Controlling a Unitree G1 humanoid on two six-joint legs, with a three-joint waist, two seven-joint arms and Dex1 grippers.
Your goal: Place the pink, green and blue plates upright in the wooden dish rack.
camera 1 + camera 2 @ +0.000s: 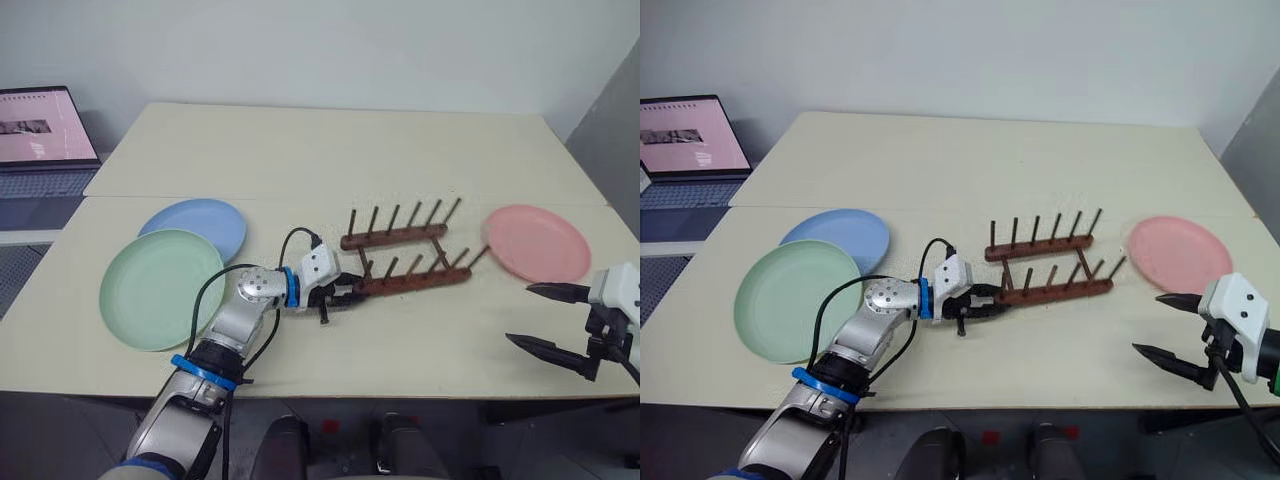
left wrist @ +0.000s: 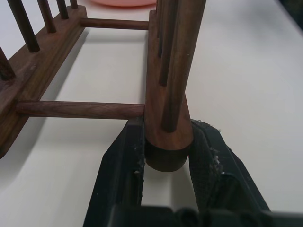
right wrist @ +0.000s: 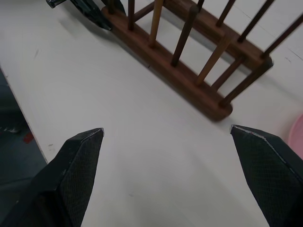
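Now left gripper [image 2: 165, 165] clamps the rack's [image 1: 405, 260] near rail end; right gripper [image 1: 548, 320] gapes empty beside the rack.

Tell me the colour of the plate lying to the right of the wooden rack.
Pink: the plate, clearest in the left eye view.

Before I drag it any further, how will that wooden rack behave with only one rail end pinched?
The wooden dish rack looks stiff: dowels tie its two rails. It is probably light, so it should slide on the smooth table. With the left gripper clamped on one rail end only, it may pivot rather than track straight. Its thin pegs could snap if knocked.
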